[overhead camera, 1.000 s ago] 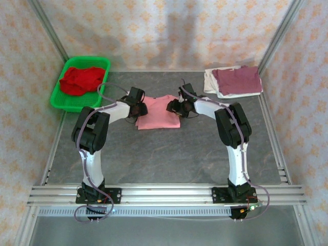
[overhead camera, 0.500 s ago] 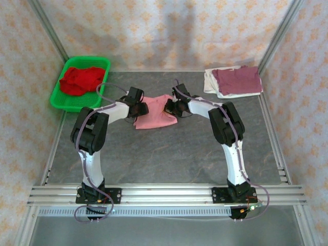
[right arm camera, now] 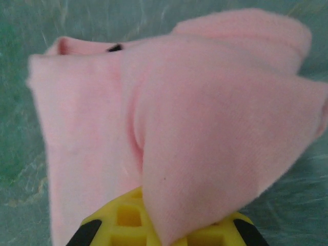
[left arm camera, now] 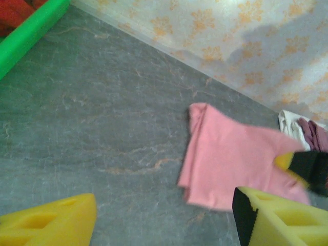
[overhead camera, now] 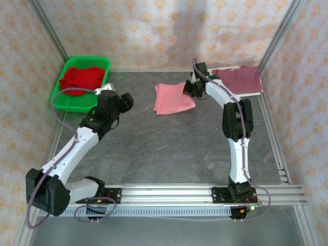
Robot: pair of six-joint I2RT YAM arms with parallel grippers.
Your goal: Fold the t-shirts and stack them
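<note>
The folded salmon-pink t-shirt (overhead camera: 171, 98) lies at the back middle of the table, its right edge lifted. My right gripper (overhead camera: 190, 88) is shut on that edge; in the right wrist view the pink cloth (right arm camera: 179, 118) drapes over the yellow gripper (right arm camera: 159, 225). My left gripper (overhead camera: 122, 101) stands open to the left, apart from the shirt. In the left wrist view its yellow fingers (left arm camera: 51, 223) frame bare table with the pink t-shirt (left arm camera: 230, 159) beyond. A maroon t-shirt (overhead camera: 238, 78) lies on an off-white one (overhead camera: 210, 83) at the back right. A red t-shirt (overhead camera: 79, 79) sits in the basket.
The green mesh basket (overhead camera: 60, 100) stands at the back left, its rim (left arm camera: 28, 31) showing in the left wrist view. Patterned walls close off the back and sides. A metal rail (overhead camera: 164, 193) runs along the near edge.
My right gripper shut on the pink t-shirt and carried it toward the back right. My left gripper let go, opened and drew back to the left.
</note>
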